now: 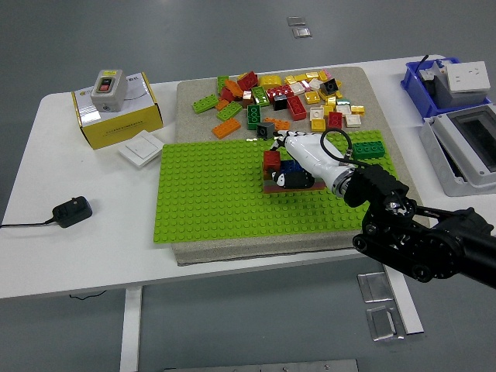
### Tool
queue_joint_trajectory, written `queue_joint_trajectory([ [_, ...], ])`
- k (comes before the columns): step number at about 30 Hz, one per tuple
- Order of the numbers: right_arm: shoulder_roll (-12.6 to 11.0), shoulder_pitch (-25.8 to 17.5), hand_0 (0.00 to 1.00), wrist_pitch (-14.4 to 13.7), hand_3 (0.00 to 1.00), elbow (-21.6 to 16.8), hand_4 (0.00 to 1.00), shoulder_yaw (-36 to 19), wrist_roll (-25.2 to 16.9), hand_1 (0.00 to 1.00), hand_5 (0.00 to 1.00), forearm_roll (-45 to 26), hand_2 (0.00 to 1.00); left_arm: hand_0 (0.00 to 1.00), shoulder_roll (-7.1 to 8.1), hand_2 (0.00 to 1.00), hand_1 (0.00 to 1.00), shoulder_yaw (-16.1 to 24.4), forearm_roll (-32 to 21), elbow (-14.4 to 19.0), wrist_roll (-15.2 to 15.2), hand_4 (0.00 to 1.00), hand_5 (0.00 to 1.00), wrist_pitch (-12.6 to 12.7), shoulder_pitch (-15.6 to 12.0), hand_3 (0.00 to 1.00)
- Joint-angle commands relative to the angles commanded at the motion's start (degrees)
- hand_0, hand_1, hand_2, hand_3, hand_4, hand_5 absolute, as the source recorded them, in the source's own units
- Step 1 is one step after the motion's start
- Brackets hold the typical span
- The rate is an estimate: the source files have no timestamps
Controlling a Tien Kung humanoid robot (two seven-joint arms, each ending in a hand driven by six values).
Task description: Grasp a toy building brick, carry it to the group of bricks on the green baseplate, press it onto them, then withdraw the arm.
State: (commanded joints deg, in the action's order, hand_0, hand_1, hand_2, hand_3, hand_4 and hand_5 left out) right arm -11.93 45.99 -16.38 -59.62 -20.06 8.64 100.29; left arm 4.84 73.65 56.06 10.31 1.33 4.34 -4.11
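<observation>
The right hand (298,159) is bearing down over the group of bricks (293,180) on the green baseplate (209,194), fingers pinching a red brick (272,160) sitting at the stack's left end, so pressing looks underway, with release and withdrawal following
</observation>
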Motion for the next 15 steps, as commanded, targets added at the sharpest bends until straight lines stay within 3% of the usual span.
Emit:
queue_joint_trajectory([
  [15, -0.3, 0.0, 0.787, 0.1, 0.579, -0.1, 0.537, 0.5, -0.2, 0.886, 0.402, -0.3, 0.941, 0.663, -0.02, 0.595, 0.663, -0.3, -0.3, 0.0, -0.1, 0.185, 0.678, 0.0, 0.1, 0.611],
])
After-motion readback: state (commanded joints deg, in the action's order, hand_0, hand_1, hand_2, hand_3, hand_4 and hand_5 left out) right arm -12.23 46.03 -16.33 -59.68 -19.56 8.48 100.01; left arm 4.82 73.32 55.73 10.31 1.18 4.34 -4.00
